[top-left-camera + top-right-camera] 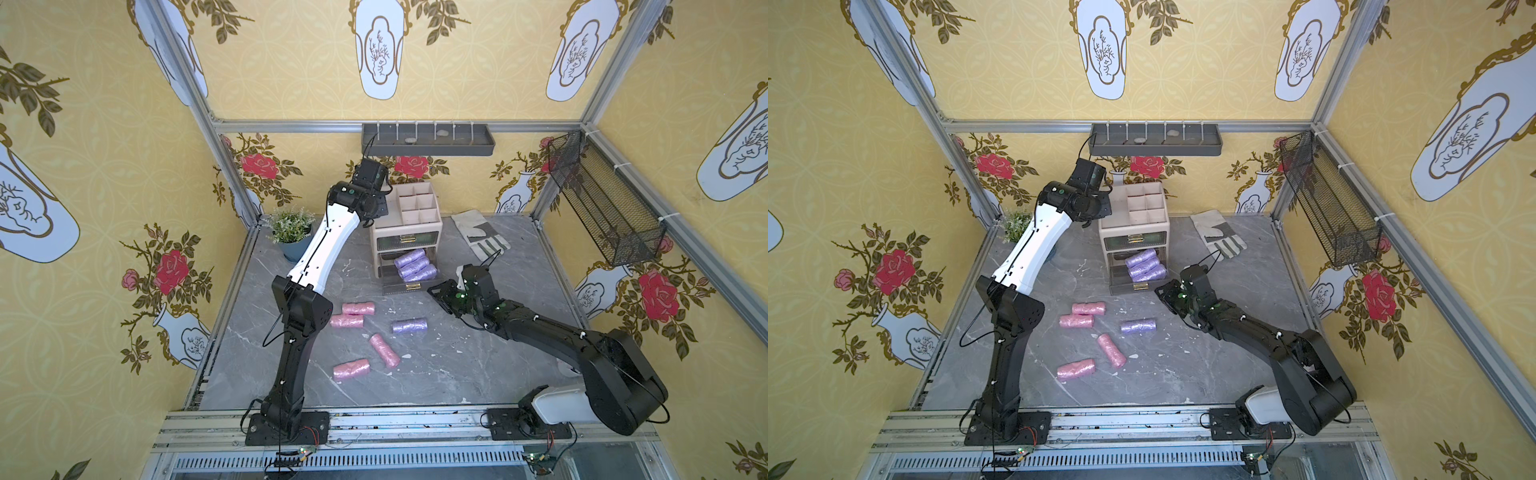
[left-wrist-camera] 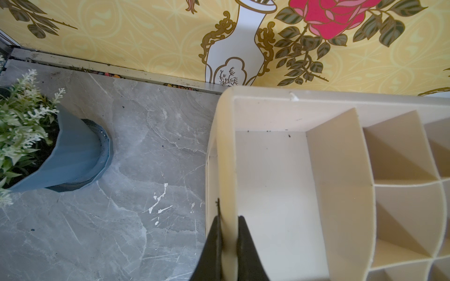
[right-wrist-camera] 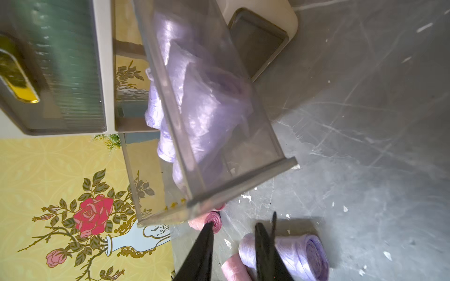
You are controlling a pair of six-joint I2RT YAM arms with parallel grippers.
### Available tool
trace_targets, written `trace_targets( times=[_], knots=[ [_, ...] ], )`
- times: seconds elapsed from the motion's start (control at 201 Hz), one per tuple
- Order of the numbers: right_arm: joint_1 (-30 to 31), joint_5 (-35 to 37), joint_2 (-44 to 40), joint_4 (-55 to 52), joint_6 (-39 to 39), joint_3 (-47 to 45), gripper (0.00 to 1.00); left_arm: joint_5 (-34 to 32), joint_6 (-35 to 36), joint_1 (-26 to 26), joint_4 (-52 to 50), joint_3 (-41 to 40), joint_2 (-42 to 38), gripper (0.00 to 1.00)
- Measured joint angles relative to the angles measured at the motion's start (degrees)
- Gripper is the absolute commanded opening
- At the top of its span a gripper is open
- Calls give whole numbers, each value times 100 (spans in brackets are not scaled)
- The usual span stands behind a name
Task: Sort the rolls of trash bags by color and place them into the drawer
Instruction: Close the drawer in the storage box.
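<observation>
Yellow wallpaper [image 1: 291,75] with red roses and white vases closes in around the grey marble desk [image 1: 436,365], silver metal posts [image 1: 199,95] rising from its far corners. Above the desk's far edge a grey tray [image 1: 428,151] hangs on the back wall, and above its right edge a black wire basket [image 1: 602,208]. Potted plant [image 1: 291,232] at the desk's far-left corner, a work glove [image 1: 478,237] lying far right, light soft and even.

Lilac rolls [image 1: 415,264] lie in the open drawer [image 1: 392,286]; pink rolls [image 1: 358,308] outside.

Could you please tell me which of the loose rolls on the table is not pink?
The lilac roll; it alone is lilac, whereas the four pink rolls lying near it share one colour.
</observation>
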Motion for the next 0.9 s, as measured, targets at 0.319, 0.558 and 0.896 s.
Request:
trace_targets(
  times=[0.319, 0.558, 0.896],
  knots=[
    [-103, 90, 826, 195, 39, 723, 31, -17, -46, 0, 7, -4, 0, 10],
    [-210, 96, 1388, 389, 48, 1207, 31, -11, -46, -2, 13, -11, 0, 10],
    [-332, 63, 2144, 634, 83, 1923, 32, -17, -46, -4, 114, -105, -11, 10]
  ],
)
